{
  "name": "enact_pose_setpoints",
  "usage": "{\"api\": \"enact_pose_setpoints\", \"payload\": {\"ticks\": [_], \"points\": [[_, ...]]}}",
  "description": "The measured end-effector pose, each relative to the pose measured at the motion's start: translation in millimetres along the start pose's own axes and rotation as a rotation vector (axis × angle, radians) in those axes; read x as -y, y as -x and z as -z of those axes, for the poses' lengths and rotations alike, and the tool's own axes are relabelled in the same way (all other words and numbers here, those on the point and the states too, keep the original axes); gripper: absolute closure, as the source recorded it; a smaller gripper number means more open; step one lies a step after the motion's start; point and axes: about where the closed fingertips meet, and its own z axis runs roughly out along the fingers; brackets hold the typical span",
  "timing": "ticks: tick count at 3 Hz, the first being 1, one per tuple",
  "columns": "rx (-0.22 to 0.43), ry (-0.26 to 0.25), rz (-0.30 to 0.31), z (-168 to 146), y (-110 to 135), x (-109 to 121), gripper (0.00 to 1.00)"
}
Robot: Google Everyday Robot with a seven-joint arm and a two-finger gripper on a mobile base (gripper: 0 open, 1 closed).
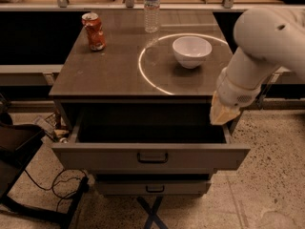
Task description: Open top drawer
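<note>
The top drawer [109,158] is a wide grey metal front, pulled well out from under the brown tabletop [109,75]. Its dark inside shows. A small dark bar handle [152,157] sits at the centre of its front. My gripper [222,114] is at the end of the white arm, above the drawer's right rear corner and up and to the right of the handle, not touching it. It holds nothing that I can see.
A red soda can [94,31], a clear water bottle [151,7] and a white bowl [191,51] stand on the tabletop. A narrower lower drawer [153,187] is shut beneath. A dark object and cables lie on the floor at the left [28,175].
</note>
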Motion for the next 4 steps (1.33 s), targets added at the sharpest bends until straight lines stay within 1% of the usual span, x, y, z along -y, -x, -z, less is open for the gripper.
{"api": "enact_pose_setpoints", "payload": {"ticks": [1, 2, 3, 4], "points": [[0.061, 0.005, 0.021, 6, -45, 15, 1.00], [0.061, 0.005, 0.021, 6, -45, 15, 1.00], [0.042, -0.011, 0.025, 1, -41, 12, 1.00], [0.028, -0.034, 0.037, -4, -37, 4, 1.00]]}}
